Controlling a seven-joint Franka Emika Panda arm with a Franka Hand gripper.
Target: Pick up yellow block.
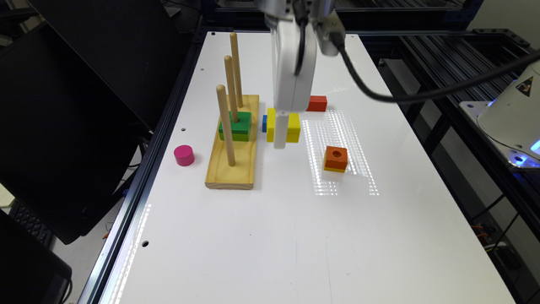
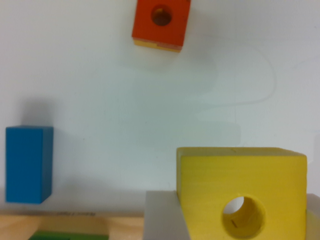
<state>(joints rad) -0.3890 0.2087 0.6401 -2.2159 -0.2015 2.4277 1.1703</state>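
Observation:
The yellow block [image 1: 293,126], bright yellow with a round centre hole, sits between my gripper's fingers near the table's middle, just beside the wooden peg stand. In the wrist view the yellow block [image 2: 240,172] looms large and close, with a grey finger [image 2: 165,217] pressed on one side and a sliver of the other finger at the opposite side. My gripper [image 1: 280,141] [image 2: 240,220] is shut on it. White table shows through the hole, and the block looks held slightly above the surface.
A wooden base [image 1: 234,147] with three upright pegs carries a green block [image 1: 239,123]. A blue block [image 1: 264,123] [image 2: 28,165] lies beside the yellow one. An orange holed block [image 1: 336,158] [image 2: 161,22], a red block [image 1: 316,103] and a pink cylinder [image 1: 184,155] rest on the white table [image 1: 274,236].

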